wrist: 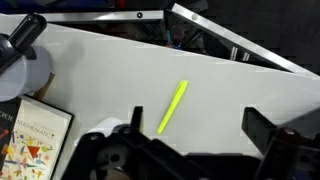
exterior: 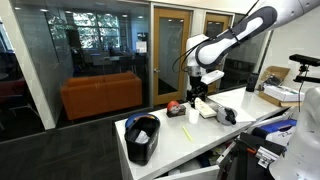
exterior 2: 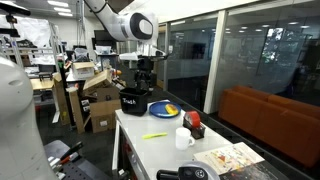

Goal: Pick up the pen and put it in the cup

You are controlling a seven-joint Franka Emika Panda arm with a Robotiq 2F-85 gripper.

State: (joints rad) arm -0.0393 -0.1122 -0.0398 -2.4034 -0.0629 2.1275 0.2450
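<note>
The pen (wrist: 172, 107) lies flat on the white tabletop (wrist: 100, 70), seen in the wrist view between the two fingers of the claw (wrist: 193, 122). The claw hangs above it — jaws spread wide, gripping nothing. In an exterior view the cup (exterior 2: 182, 137) stands upright near the pen — apart, not touching.

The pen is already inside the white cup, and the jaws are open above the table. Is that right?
No. The pen is not in the cup; it lies flat on the white table, as the wrist view shows. The jaws are open above the table.
</note>
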